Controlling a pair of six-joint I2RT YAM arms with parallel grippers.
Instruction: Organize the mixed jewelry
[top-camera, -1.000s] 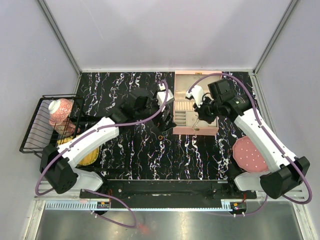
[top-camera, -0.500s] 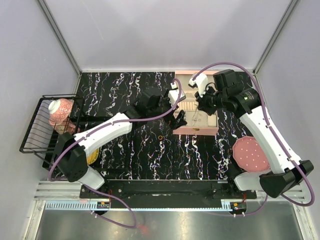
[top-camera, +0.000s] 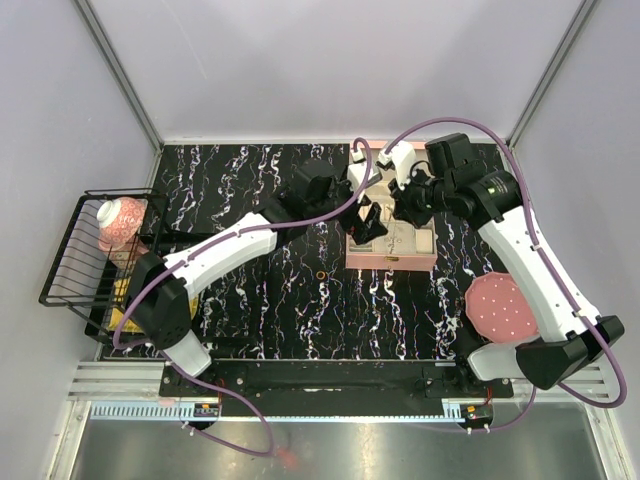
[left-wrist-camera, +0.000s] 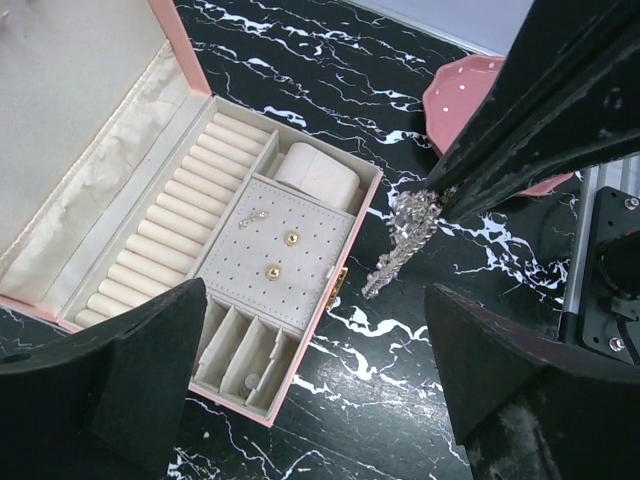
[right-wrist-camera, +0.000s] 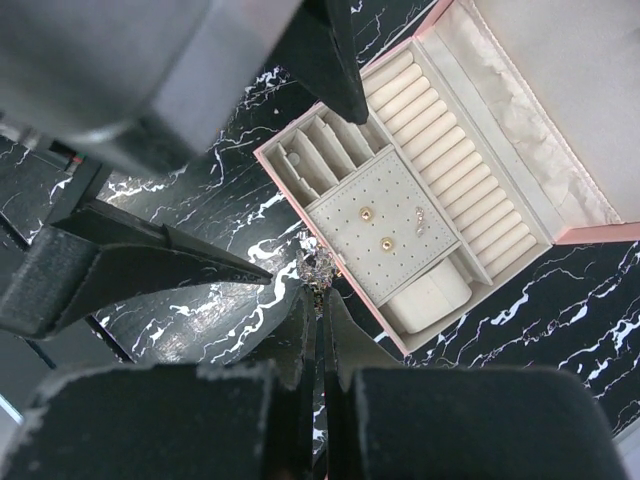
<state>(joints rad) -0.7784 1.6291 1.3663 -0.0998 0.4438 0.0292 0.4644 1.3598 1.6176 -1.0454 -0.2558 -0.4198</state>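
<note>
Strand (left-wrist-camera: 403, 243) hangs pinched (glittering) in right end effector (right-wrist-camera: 318, 300); left end effector (left-wrist-camera: 312, 295) wide.

Pink box (top-camera: 391, 262) open; dotted disc (top-camera: 500, 308); wire rack (top-camera: 68, 272) left.

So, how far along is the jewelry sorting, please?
Done: two gold studs and a pale piece sit on the perforated pad in the pink box. In hand: the right gripper pinches a sparkly strand above the box; the left gripper hangs open. Left: that strand and a gold ring on the table.

Overhead, two close wrist views sharing pink box (left-wrist-camera: 80, 90)
</note>
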